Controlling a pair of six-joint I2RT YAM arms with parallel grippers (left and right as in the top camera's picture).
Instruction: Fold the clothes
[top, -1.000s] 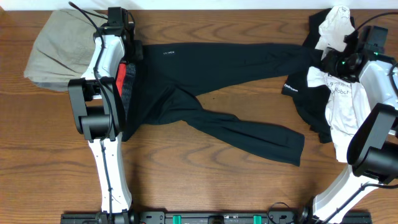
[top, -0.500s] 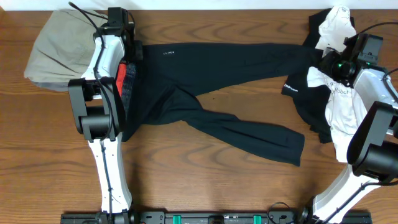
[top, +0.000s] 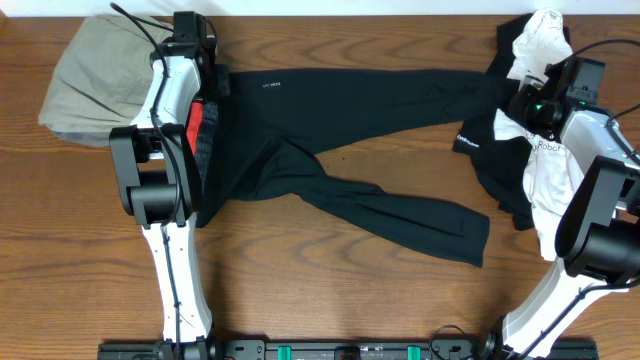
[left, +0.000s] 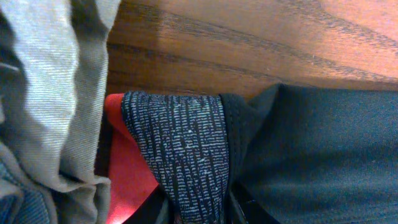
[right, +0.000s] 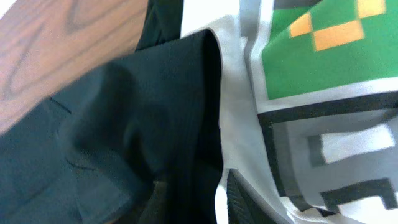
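Note:
The clothes, long black pants, lie spread across the table with one leg running to the far right and the other angled toward the front. Their grey-and-red waistband sits at the left end. My left gripper is shut on that waistband's far corner, and in the left wrist view the grey band passes between the fingers of this gripper. At the far right, my right gripper is over the end of the upper leg. In its wrist view the gripper is shut on a fold of black leg fabric.
Khaki trousers are bunched at the back left, touching the waistband. A white printed shirt and a black garment with a white logo are piled at the right, under and beside the pant leg's end.
The right gripper has shifted slightly left and down onto the leg's end and its jaws have closed on the black fabric. The left arm and the pants have not moved.

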